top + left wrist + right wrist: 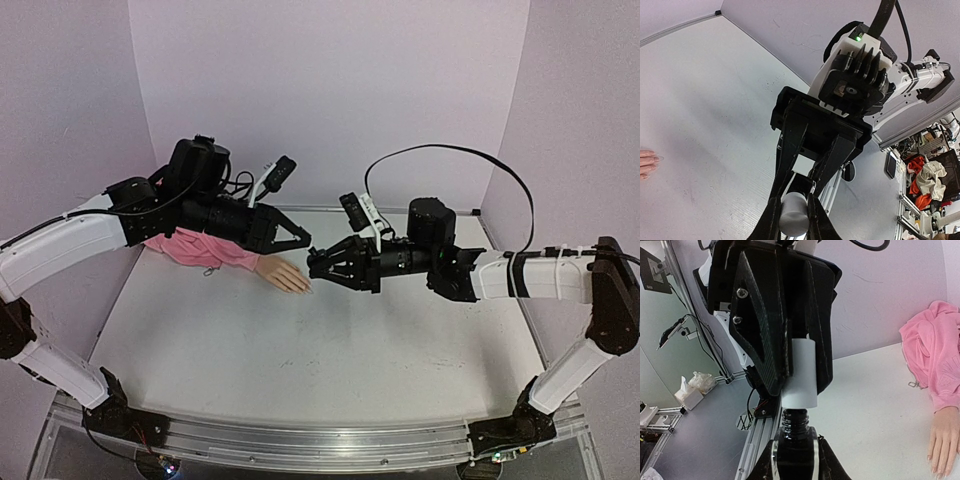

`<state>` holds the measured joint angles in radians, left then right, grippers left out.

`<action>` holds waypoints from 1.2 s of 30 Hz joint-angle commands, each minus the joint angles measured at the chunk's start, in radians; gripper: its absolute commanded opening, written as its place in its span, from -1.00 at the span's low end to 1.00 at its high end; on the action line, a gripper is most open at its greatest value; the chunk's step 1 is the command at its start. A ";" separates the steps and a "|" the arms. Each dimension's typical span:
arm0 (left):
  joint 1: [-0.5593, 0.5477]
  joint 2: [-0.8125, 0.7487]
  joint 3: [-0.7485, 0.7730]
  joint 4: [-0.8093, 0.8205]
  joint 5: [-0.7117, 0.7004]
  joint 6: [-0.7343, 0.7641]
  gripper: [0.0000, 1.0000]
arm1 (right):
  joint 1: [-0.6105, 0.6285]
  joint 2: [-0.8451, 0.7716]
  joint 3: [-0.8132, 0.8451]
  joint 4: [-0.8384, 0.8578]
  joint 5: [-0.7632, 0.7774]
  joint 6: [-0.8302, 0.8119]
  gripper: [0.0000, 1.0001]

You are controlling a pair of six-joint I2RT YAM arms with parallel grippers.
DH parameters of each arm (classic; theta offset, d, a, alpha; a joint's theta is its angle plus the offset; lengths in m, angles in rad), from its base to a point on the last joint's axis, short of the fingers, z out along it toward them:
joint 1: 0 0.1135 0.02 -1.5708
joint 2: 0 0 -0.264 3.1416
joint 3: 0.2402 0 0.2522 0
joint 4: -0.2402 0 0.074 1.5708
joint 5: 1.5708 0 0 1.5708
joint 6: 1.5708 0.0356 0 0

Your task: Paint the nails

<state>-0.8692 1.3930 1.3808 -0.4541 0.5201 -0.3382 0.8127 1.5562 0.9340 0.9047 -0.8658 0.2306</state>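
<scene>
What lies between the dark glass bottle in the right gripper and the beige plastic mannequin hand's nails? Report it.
Only bare white tabletop, in the right wrist view, from the dark glass bottle to the nails.

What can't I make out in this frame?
Nails: too small in the top view to tell painted from bare; the hand mostly cut by the left edge in the left wrist view.
Brush: hidden inside the cap and bottle neck, every view.
Bottle body: cut by the bottom edge in the right wrist view; hidden between left tool and right tool in the top view.
</scene>
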 commanded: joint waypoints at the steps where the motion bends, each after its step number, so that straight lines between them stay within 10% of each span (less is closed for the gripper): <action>1: 0.018 -0.016 0.044 0.017 -0.026 0.001 -0.97 | 0.001 0.003 0.045 0.057 -0.029 -0.018 -1.00; 36: 0.044 -0.043 0.018 0.011 -0.022 0.001 -1.00 | 0.001 -0.008 0.040 0.059 -0.019 -0.019 -1.00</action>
<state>-0.8410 1.3834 1.3808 -0.4561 0.5209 -0.3401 0.8120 1.5600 0.9340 0.8928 -0.8478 0.2279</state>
